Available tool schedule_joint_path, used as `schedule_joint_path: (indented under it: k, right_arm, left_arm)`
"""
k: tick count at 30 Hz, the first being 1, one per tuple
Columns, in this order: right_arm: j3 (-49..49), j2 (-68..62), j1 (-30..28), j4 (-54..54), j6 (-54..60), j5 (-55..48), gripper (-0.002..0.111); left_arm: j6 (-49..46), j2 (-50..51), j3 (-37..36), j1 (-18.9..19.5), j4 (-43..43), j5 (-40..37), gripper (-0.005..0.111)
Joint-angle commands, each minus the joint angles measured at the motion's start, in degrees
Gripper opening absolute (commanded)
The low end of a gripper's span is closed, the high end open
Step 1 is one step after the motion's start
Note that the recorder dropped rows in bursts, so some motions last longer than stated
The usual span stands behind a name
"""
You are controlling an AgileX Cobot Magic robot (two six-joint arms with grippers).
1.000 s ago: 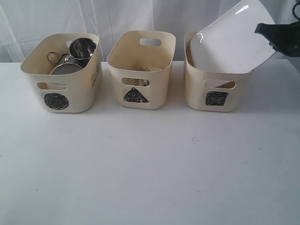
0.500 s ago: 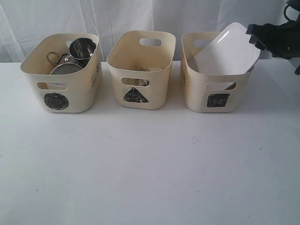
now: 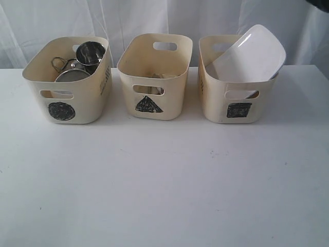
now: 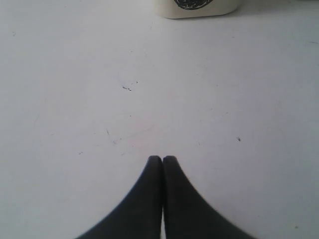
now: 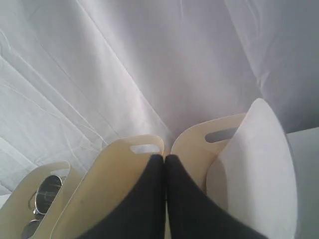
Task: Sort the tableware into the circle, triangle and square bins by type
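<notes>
The white square plate (image 3: 250, 54) leans tilted in the square bin (image 3: 237, 105), its upper corner sticking out above the rim. Shiny steel cups (image 3: 91, 52) and a steel bowl (image 3: 72, 75) fill the circle bin (image 3: 64, 105). Little shows inside the triangle bin (image 3: 154, 105). My right gripper (image 5: 165, 157) is shut and empty, high above the gap between the triangle bin (image 5: 112, 174) and square bin (image 5: 197, 142), beside the plate (image 5: 261, 169). My left gripper (image 4: 162, 158) is shut and empty over bare table, short of the circle bin (image 4: 197, 7).
All three bins stand in a row at the back of the white table (image 3: 164, 180), in front of a white cloth curtain (image 3: 133, 18). A dark bit of the right arm (image 3: 320, 2) shows at the top right corner.
My right gripper let go of the plate, drew back up and to the right out of the exterior view, and shut. The plate dropped deeper into the square bin and rests there.
</notes>
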State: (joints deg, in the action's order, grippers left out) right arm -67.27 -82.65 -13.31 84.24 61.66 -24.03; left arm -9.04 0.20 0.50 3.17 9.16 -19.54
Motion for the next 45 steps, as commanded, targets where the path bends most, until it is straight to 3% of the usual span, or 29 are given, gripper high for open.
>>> schedule_joint_path:
  k: [1,5,9,12,24,26,33,36,40,45]
  right_arm:
    - [9.82,14.12,3.41,-3.24,-0.67,9.35,0.0]
    - [19.33,30.38,8.85,-3.24,3.02,17.7,0.0]
    - [24.89,40.56,9.97,-3.27,5.03,14.32,0.0]
    - [26.16,45.39,9.97,-3.37,5.2,11.24,0.0]
    - [28.65,57.3,9.59,-7.37,17.23,18.03,0.0]
    - [31.75,59.27,8.92,-12.47,12.66,17.67,0.0]
    - [52.74,69.39,8.05,-51.03,-32.65,24.36,0.0]
    - [60.87,74.59,8.05,-62.32,-45.16,24.48,0.0]
    - [67.27,82.65,8.05,-63.61,-48.48,24.03,0.0]
    - [67.27,82.65,6.23,-71.29,-49.46,3.46,0.0]
  left_arm:
    - [0.02,-0.2,-0.5,0.13,0.36,-0.55,0.0]
    - [0.02,-0.2,-0.5,0.13,0.36,-0.55,0.0]
    - [0.02,-0.2,-0.5,0.13,0.36,-0.55,0.0]
    - [0.02,-0.2,-0.5,0.13,0.36,-0.55,0.0]
    - [0.02,-0.2,-0.5,0.13,0.36,-0.55,0.0]
    - [0.02,-0.2,-0.5,0.13,0.36,-0.55,0.0]
    - [0.02,-0.2,-0.5,0.13,0.36,-0.55,0.0]
    - [0.02,-0.2,-0.5,0.13,0.36,-0.55,0.0]
    - [0.02,-0.2,-0.5,0.13,0.36,-0.55,0.0]
    - [0.02,-0.2,-0.5,0.13,-0.59,-0.55,0.0]
